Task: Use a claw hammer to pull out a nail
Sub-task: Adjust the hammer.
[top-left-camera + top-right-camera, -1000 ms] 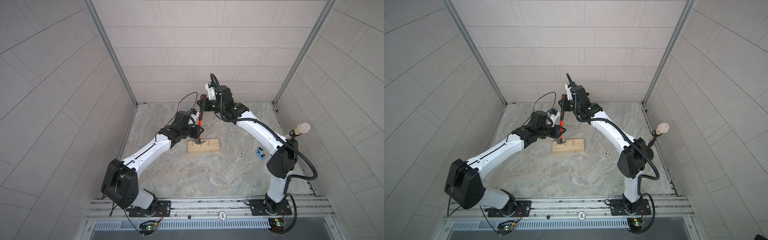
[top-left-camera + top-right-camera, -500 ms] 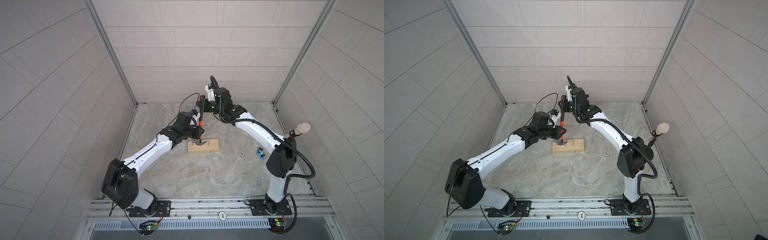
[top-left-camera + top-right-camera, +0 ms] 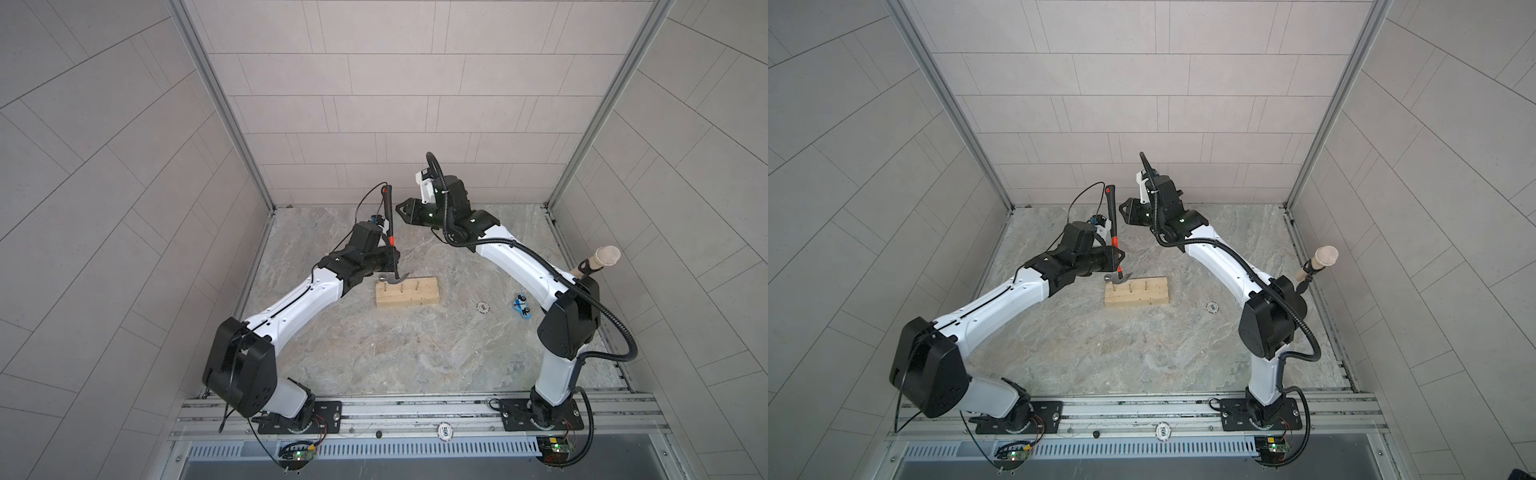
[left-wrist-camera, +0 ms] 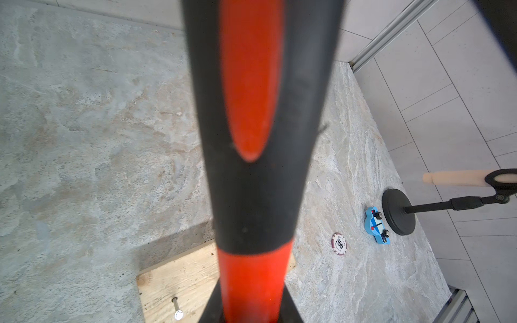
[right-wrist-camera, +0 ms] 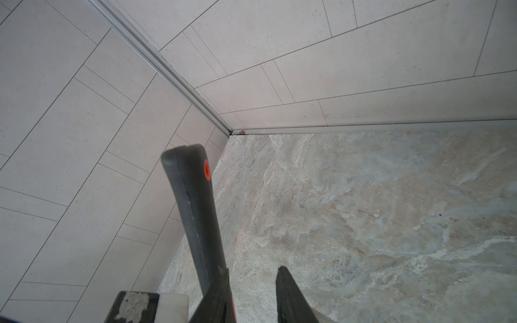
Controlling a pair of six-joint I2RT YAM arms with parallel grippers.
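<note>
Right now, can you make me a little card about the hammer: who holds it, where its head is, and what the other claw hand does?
Hammer holder: left gripper, shut on the claw hammer at its orange shaft
Hammer head: down at the wooden block, among the nails
Right gripper: open, near the handle's top, holding nothing
Nail hooked: cannot tell

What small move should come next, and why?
Probably move the right gripper onto the top of the hammer and close. Its jaws stand open beside the handle, while the left gripper grips the shaft low, head down at the block by the nails. A higher grip should lever better.
</note>
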